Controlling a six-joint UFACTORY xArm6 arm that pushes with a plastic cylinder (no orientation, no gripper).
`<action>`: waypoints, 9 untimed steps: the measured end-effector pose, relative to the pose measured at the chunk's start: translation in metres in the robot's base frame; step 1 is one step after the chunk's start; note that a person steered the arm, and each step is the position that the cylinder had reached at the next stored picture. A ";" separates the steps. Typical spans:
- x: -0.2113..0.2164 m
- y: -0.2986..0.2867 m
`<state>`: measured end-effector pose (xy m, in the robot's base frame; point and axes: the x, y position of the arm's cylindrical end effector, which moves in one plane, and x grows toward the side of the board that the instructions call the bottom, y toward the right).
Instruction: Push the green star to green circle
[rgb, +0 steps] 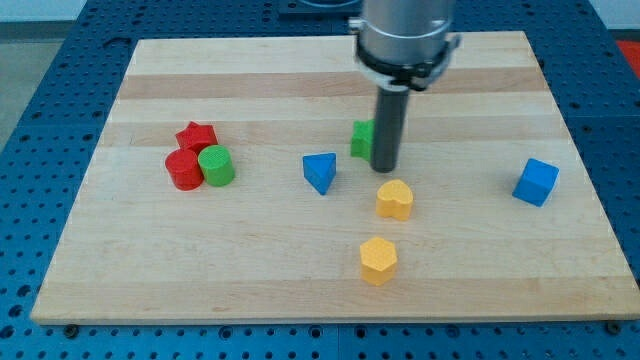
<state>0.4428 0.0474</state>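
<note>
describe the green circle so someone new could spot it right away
Start at the wooden board and go to its left side, where three blocks huddle. The green circle is the rightmost, touching a red circle below a red star. It is the cluster's only green block.

My tip (384, 166) sits at the three o'clock side of the green star block (361, 139) (mostly hidden behind the rod), touching it. The green circle block (216, 166) lies well apart at nine o'clock, against a red cylinder block (184, 170) and red star block (196, 136).
</note>
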 end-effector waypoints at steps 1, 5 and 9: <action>0.007 0.034; -0.019 -0.010; -0.043 -0.068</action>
<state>0.3997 -0.0201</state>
